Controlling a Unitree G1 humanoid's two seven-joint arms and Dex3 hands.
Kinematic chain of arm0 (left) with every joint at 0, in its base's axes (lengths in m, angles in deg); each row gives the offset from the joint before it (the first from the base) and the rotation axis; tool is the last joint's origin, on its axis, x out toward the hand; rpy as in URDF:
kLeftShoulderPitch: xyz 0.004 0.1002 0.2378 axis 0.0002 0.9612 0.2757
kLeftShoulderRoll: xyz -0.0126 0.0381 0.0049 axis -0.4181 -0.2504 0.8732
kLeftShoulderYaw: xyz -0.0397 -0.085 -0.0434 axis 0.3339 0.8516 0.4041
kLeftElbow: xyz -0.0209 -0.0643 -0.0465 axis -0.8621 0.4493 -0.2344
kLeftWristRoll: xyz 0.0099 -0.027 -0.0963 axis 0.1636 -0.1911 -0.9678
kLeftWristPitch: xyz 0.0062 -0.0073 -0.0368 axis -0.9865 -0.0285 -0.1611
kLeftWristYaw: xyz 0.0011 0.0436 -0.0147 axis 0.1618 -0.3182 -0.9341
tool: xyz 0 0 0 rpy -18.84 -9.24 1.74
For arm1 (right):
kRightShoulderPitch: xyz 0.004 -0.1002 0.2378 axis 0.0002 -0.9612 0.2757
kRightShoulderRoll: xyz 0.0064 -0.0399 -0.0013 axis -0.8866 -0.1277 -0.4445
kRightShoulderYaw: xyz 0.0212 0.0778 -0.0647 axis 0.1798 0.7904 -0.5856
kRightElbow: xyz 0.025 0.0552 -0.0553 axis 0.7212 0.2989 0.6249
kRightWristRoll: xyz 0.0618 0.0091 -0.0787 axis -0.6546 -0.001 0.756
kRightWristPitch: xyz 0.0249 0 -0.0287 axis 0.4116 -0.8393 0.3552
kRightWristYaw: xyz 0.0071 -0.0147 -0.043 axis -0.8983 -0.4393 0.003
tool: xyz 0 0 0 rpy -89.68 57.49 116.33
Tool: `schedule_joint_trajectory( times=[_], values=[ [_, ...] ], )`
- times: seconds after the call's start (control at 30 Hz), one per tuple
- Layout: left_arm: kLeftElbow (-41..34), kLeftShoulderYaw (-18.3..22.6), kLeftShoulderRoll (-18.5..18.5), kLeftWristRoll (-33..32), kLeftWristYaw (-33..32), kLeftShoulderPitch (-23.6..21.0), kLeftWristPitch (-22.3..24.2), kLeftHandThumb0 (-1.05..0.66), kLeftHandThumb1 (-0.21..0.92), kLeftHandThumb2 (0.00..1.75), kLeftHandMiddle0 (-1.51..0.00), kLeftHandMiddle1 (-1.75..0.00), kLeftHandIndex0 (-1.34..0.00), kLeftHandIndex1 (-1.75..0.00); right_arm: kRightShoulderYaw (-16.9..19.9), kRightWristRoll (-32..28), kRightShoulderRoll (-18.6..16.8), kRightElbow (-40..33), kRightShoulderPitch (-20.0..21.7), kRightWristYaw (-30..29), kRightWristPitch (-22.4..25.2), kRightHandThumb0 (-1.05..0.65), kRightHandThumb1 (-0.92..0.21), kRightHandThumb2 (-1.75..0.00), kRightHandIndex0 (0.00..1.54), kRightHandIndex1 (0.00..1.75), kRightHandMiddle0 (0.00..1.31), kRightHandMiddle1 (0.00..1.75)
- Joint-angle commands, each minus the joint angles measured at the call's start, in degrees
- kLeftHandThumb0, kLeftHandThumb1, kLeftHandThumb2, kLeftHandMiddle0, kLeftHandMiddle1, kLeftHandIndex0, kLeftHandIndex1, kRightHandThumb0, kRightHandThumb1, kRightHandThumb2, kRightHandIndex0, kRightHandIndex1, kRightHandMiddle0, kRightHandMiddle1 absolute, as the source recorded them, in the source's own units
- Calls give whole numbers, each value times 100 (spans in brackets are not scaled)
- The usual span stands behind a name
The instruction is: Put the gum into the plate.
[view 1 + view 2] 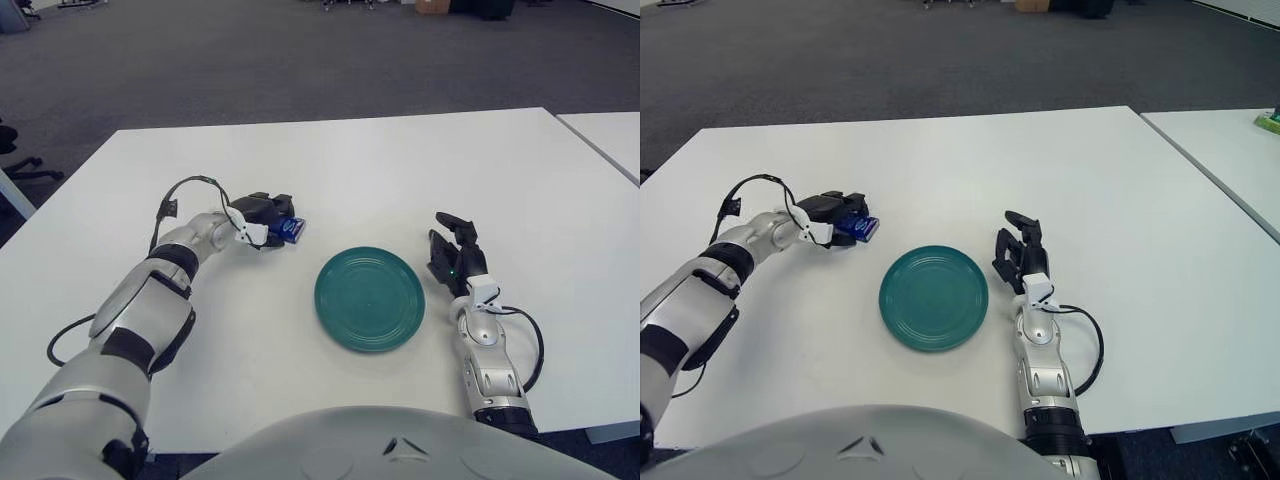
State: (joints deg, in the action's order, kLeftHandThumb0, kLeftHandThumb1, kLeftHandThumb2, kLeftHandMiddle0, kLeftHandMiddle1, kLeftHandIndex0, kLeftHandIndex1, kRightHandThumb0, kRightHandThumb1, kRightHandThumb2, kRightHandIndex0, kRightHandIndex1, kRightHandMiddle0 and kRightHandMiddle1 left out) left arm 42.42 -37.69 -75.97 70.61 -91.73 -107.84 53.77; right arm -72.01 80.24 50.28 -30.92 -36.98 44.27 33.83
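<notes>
While between the left hand's still-open fingers, sits up and left of the green plate — the blue gum pack, near the plate's far-left rim but not over it, low above the white table or perhaps touching it; cannot tell which. Fingers still partly spread, closing around the near end of the pack, blue end poking out toward the plate. Shows beside the plate's right edge, idle, fingers loosely spread and holding nothing: the right hand.

Likely light and stiff, a small boxy pack with a glossy wrapper — so probably a bit slippery, and prone to twisting in a three-finger pinch. Best held across its two broad faces near the middle rather than at one end; grip now forming looks end-heavy, so worth moving gently. Not fragile, by the look of it; a short drop onto the plate should do no harm, though may slide on the glazed surface if released with sideways speed. Plate bare, nothing in it yet.
</notes>
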Motion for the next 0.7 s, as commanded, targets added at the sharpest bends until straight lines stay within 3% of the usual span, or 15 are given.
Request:
schedule_joint_trajectory(
  times=[0.0,0.07,0.27,0.43,0.67],
  values=[
    [451,-319,139,362,-22,681,509,1,39,111,-58,-151,-37,-173,87,2,48,269,-334,14,562,-57,-92,-71,49,3,0,89],
    [482,-340,168,333,-115,691,624,1,27,129,-66,-156,-48,-174,98,9,47,266,-332,-3,555,-56,-92,-72,50,3,0,88],
    [463,-397,179,280,-177,637,737,0,9,154,-78,-163,-60,-175,113,22,51,251,-320,-22,584,-55,-92,-73,51,3,0,86],
    [393,-426,127,276,-245,630,665,0,3,162,-82,-166,-63,-175,122,15,79,278,-309,10,587,-56,-92,-74,50,3,0,87],
    [343,-260,111,54,-301,674,621,0,2,161,-85,-162,-63,-175,146,4,81,327,-277,10,575,-56,-92,-75,50,3,0,87]
  ],
)
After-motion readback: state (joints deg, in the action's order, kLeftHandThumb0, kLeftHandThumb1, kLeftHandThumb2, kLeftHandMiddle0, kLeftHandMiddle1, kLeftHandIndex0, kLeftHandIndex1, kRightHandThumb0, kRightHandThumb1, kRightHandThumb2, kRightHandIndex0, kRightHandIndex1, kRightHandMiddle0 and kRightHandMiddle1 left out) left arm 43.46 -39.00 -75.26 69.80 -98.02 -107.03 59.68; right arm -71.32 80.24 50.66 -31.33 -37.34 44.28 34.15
